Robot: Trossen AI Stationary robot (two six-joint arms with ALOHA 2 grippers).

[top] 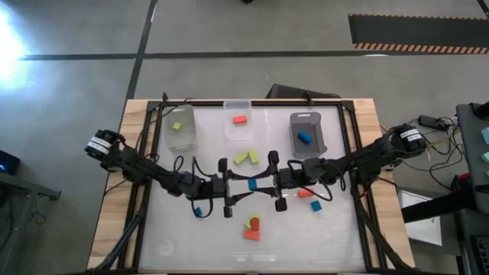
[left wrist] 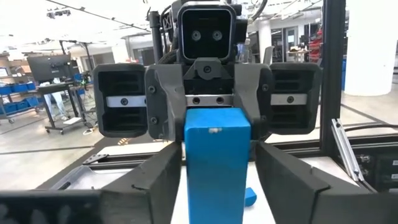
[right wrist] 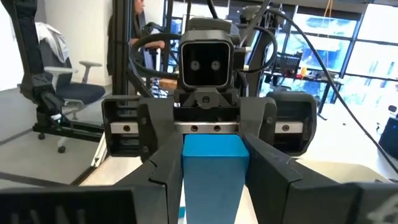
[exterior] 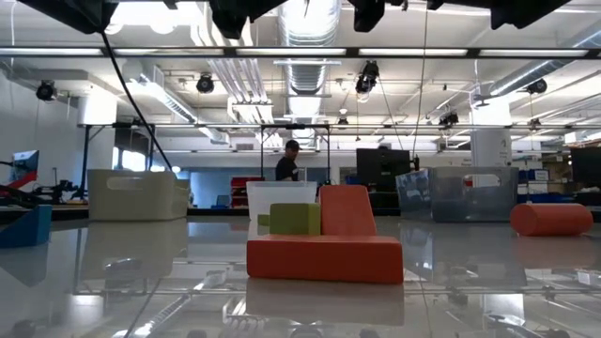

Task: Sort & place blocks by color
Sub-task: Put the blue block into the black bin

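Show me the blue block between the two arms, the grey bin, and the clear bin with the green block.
Blue block (top: 252, 184): high view, its top face.
Grey bin (top: 293, 143): high view, its left wall.
Clear bin (top: 170, 135): high view, its left wall.

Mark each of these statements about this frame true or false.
1. A blue bar sits between the left gripper and the right gripper above the table's middle. True.
2. The grey bin holds an orange-red block. False: it holds a small blue block.
3. The clear bin on the left arm's side holds a lime green block. True.
4. The middle bin holds nothing. False: an orange-red block lies in it.
5. Every block is already in a bin. False: several lie loose on the table, such as the green pair.
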